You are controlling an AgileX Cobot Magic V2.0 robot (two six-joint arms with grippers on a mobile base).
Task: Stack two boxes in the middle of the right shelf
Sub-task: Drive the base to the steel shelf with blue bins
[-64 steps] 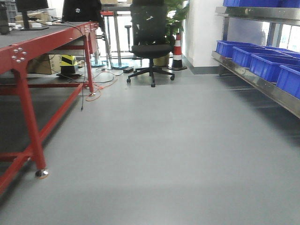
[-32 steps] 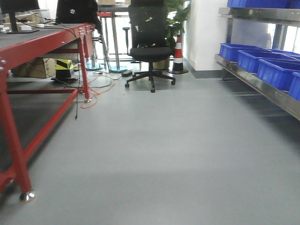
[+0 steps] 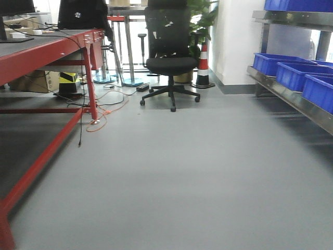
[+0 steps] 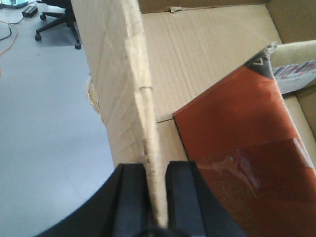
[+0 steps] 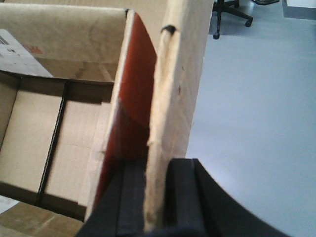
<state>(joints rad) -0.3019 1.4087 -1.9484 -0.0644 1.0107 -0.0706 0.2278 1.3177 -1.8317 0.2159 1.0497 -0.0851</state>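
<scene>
Cardboard fills both wrist views. The left jaws are shut tight on the top edge of one wall of the plain carton (image 4: 118, 74), the thin board pinched between the two black pads, with bare floor (image 4: 44, 123) to its left. The right jaws clamp the opposite wall the same way, with floor to its right. I judge that the load hangs between my two arms and is not yet at the shelf (image 3: 291, 99). That steel rack runs along the right of the front view, well apart from me, with blue bins (image 3: 291, 73) on it.

Inside the open carton a red-printed face (image 4: 237, 138) leans against the right wall. I take it for the second carton, though I cannot tell whether it is whole or folded flat.

I expect this to handle light but floppy. Corrugated board is stiff along its flutes, yet a single wall creases and hinges easily, and the ragged edge could tear under a pinch. The red face carries glossy tape and is probably slick, so it may slide about inside if I tilt the carton.

Holding by the wall edges works only if both arms move together at a constant spread. Pulling apart would bow the walls, and pressing in would fold them. A hold lower down, near a corner fold, would be firmer.
</scene>
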